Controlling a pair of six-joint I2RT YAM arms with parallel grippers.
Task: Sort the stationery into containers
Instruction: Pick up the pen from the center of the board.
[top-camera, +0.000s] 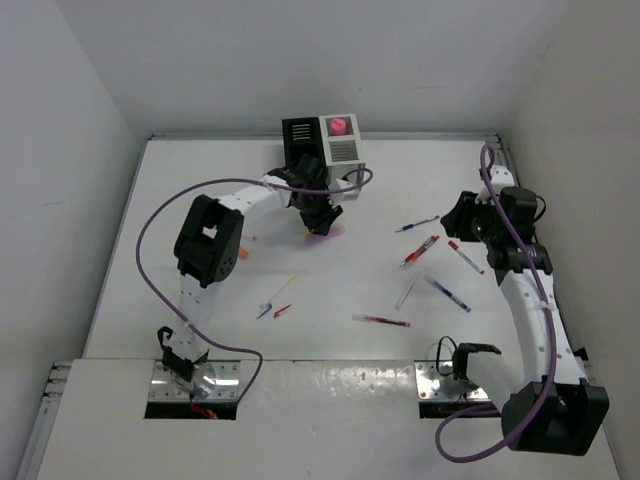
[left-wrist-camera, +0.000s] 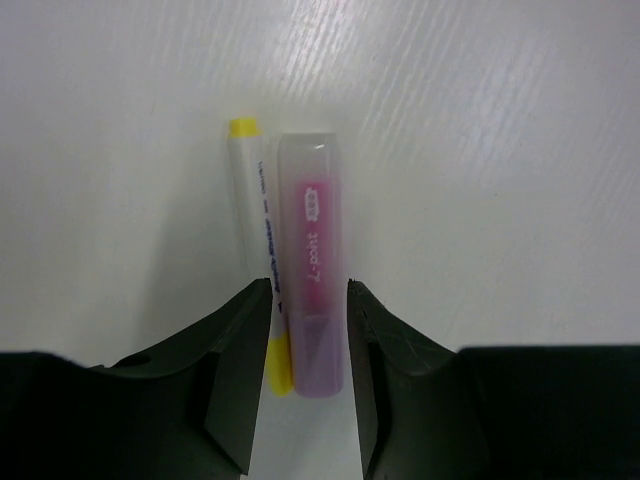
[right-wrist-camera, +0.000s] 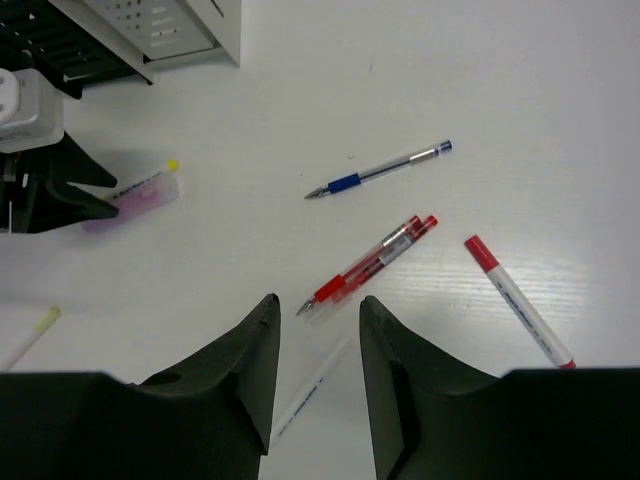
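Note:
My left gripper (left-wrist-camera: 308, 290) is low on the table in front of the containers, jaws part open, closing around a lilac marker (left-wrist-camera: 312, 260). A white pen with yellow ends (left-wrist-camera: 252, 220) lies pressed beside the marker at the left finger. From above, the left gripper (top-camera: 322, 215) sits over the marker (top-camera: 326, 233). The joined holders stand at the back, black (top-camera: 300, 134) and white (top-camera: 344, 148), with a pink piece (top-camera: 338, 126) in the white one. My right gripper (right-wrist-camera: 318, 305) is open and empty, above two red pens (right-wrist-camera: 370, 262) and a white pen (right-wrist-camera: 310, 390).
A blue pen (right-wrist-camera: 380, 170) and a red-capped white marker (right-wrist-camera: 518, 302) lie near the right gripper. Another red pen (top-camera: 381, 321), a blue-marked pen (top-camera: 450, 294), a yellow-tipped pen (top-camera: 275, 297), a small red bit (top-camera: 282, 311) and an orange-tipped bit (top-camera: 243, 253) lie mid-table. Walls enclose three sides.

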